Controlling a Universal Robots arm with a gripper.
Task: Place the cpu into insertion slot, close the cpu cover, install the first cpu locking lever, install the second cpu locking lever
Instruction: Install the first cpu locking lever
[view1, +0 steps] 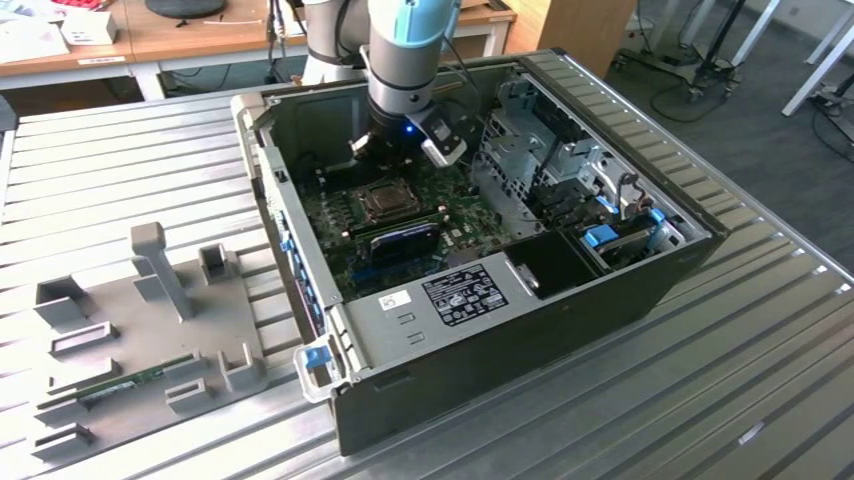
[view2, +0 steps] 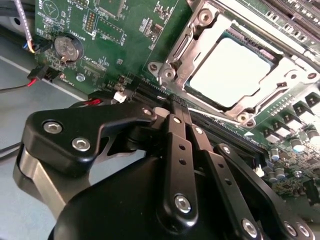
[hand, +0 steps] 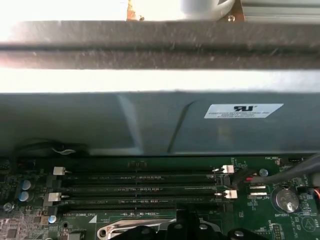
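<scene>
In the exterior view my gripper (view1: 382, 160) reaches down into the open computer case, just beyond the far edge of the insertion slot (view1: 380, 202). In the second wrist view the cpu (view2: 230, 70) lies flat in the insertion slot (view2: 165, 70), its pale face showing through the window of the cpu cover (view2: 292, 67), which lies down over it. My gripper (view2: 175, 107) is shut with nothing between its fingers. Its tip rests by the long black slots beside the socket's silver frame. In the first wrist view the gripper (hand: 177, 227) sits low next to that frame (hand: 125, 231).
Long black memory slots (hand: 140, 192) run beside the socket, close to the grey case wall (hand: 150, 125). A coin battery (view2: 67, 47) sits on the green board. A grey drive cage (view1: 534, 150) fills the case's other side. A grey fixture plate (view1: 134, 320) lies on the table.
</scene>
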